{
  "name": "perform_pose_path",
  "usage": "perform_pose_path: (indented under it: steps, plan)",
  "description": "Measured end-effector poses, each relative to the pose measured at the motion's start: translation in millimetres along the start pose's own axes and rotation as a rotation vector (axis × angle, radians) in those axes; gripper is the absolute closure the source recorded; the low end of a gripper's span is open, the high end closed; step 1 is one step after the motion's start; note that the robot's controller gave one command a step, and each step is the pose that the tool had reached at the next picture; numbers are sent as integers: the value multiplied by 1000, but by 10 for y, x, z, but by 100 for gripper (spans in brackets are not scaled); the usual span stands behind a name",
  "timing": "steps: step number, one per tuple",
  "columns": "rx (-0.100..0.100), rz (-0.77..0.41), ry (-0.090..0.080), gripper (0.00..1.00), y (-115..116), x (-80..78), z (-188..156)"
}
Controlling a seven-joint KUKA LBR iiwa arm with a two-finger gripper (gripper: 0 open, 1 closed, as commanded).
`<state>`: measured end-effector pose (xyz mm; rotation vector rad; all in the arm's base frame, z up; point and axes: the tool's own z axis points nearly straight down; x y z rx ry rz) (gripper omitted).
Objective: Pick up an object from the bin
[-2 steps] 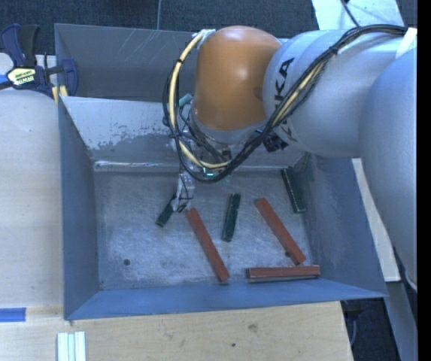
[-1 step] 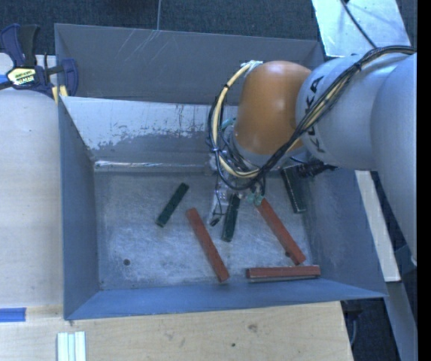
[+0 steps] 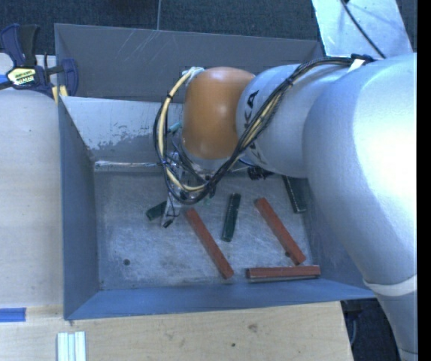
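My gripper (image 3: pixel 168 215) hangs low over the bin's floor, left of the middle, under the orange cover. A small dark green piece (image 3: pixel 155 212) lies right at its left side; I cannot tell if they touch. A long reddish-brown stick (image 3: pixel 209 244) starts just right of the gripper and runs diagonally toward the front wall. A dark, slim pen-like thing (image 3: pixel 231 216) lies upright in the view a little further right.
A second brown stick (image 3: pixel 280 231) slants at the right. A third brown stick (image 3: pixel 283 273) lies flat along the front wall. A dark oblong thing (image 3: pixel 296 195) sits by the arm at the right. The bin's left floor is bare apart from a small dark speck (image 3: pixel 127 262).
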<state>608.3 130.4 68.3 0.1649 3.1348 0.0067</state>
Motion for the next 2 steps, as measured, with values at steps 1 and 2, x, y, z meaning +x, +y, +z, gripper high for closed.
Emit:
perform_pose_path:
  steps: [1,2]
  plan:
    - [2,8,-6,100,-50,-31,-39]
    - [2,23,-9,100,-394,392,-1715]
